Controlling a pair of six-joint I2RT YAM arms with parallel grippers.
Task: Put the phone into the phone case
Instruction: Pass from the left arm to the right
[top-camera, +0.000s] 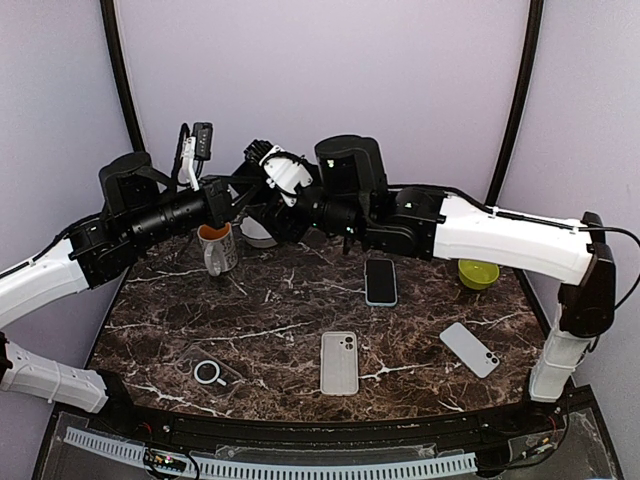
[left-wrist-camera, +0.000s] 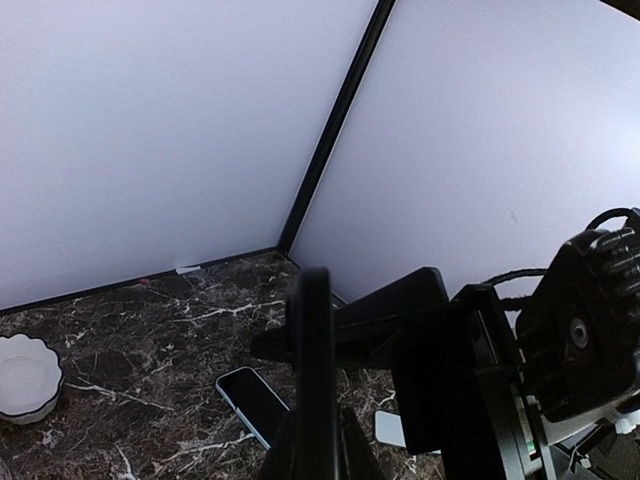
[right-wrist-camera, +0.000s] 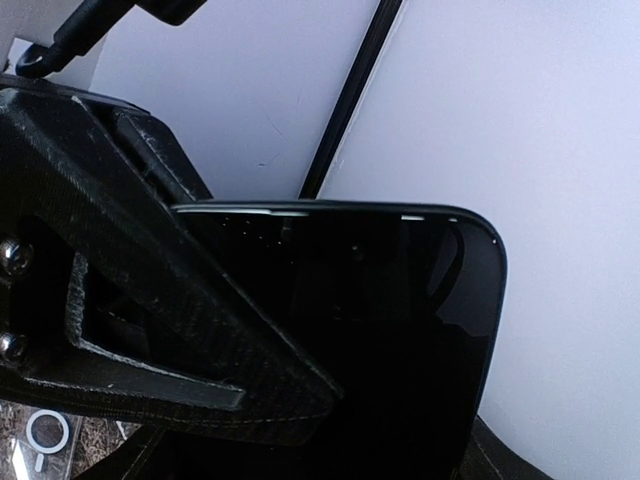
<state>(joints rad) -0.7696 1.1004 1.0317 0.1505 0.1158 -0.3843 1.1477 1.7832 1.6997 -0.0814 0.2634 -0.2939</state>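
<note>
A black phone with a glossy screen is held in the air at the back middle, between both grippers. It stands edge-on in the left wrist view (left-wrist-camera: 315, 350) and fills the right wrist view (right-wrist-camera: 400, 330). I cannot tell whether a case is round it. My left gripper (top-camera: 245, 197) is shut on its side edge. My right gripper (top-camera: 288, 207) grips it by its two long edges, fingers wide apart. A clear phone case (top-camera: 339, 362) lies flat at the front middle. A second clear case with a ring (top-camera: 210, 373) lies front left.
A blue-edged phone (top-camera: 380, 281) lies screen-up at mid table, and a pale phone (top-camera: 470, 349) lies face-down front right. A mug (top-camera: 218, 248) and a white bowl (top-camera: 258, 232) stand under the grippers. A green bowl (top-camera: 478, 272) stands at the right.
</note>
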